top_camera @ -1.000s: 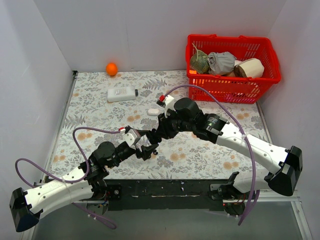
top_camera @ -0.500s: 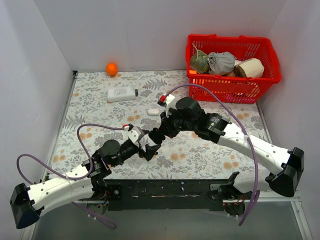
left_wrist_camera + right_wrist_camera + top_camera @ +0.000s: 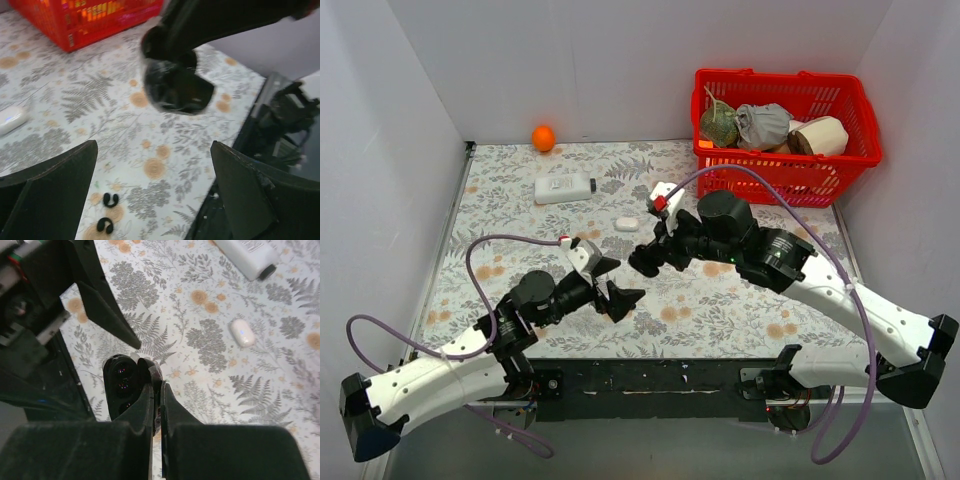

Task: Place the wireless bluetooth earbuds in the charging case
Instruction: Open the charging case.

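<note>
No legible text in any view. Label on bottle point(image 3: 564, 187): print too small to read. Orange-yellow stickers seen through basket point(image 3: 75, 27) wall: blurred, unreadable. No brand, number or sign readable on arms or surface point(image 3: 520, 240).

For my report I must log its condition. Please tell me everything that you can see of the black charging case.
The charging case is small, black and glossy, like plastic. It is open, with round wells showing inside. The right gripper is shut on its edge and holds it in the air over the flowered table; nothing else touches it.
</note>
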`<move>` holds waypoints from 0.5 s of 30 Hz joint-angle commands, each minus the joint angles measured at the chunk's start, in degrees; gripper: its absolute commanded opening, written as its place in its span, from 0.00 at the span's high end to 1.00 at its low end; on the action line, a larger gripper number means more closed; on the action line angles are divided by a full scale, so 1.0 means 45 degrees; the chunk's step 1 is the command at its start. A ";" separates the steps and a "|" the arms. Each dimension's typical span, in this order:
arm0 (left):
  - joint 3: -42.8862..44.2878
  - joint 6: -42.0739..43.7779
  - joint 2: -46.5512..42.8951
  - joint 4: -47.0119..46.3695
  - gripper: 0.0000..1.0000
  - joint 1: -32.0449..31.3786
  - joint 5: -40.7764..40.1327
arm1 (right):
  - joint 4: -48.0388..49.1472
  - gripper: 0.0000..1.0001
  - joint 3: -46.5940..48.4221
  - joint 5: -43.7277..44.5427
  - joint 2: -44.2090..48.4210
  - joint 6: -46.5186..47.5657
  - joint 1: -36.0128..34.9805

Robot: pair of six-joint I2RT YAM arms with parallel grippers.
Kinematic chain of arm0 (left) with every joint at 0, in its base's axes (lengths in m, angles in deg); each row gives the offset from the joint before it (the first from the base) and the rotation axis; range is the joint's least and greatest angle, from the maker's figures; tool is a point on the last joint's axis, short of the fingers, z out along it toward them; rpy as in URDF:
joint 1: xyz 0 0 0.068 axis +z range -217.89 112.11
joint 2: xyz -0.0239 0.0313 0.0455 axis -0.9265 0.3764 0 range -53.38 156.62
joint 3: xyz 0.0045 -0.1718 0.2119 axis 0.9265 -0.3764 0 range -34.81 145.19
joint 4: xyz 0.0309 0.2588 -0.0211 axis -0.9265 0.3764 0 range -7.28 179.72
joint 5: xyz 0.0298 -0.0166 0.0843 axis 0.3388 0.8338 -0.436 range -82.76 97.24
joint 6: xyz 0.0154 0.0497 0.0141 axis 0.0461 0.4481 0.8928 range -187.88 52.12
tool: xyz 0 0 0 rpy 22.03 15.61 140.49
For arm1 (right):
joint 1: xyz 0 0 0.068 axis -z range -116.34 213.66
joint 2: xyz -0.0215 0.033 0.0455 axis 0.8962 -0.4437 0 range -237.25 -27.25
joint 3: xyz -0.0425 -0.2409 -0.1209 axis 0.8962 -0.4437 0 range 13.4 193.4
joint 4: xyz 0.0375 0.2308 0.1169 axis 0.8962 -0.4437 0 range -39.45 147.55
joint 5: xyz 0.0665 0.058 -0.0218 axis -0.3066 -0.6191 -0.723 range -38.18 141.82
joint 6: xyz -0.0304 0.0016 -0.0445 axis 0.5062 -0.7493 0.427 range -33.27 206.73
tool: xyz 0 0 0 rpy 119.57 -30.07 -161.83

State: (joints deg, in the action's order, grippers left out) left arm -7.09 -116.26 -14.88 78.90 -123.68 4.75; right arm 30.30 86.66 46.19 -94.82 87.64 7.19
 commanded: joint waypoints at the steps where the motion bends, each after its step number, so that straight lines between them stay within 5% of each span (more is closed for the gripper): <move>1: 0.1044 -0.1084 -0.0607 0.0515 0.02 0.0580 0.5360 | 0.0330 0.99 -0.0301 0.0840 0.0932 0.2296 -0.0303; 8: 0.1709 -0.1319 0.0954 0.0243 0.11 0.2627 0.9900 | 0.0644 0.99 -0.0049 0.1192 0.1325 0.3002 -0.1571; 15: 0.1964 -0.1610 0.1893 -0.0692 0.21 0.3276 1.0161 | 0.0430 0.99 0.0284 0.1113 0.0973 0.3236 -0.2236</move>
State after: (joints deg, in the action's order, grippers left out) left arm -0.66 -122.16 -6.01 79.28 -109.97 46.04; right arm 30.65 85.19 50.19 -89.91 100.38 -1.42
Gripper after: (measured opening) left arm 0.807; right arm 0.058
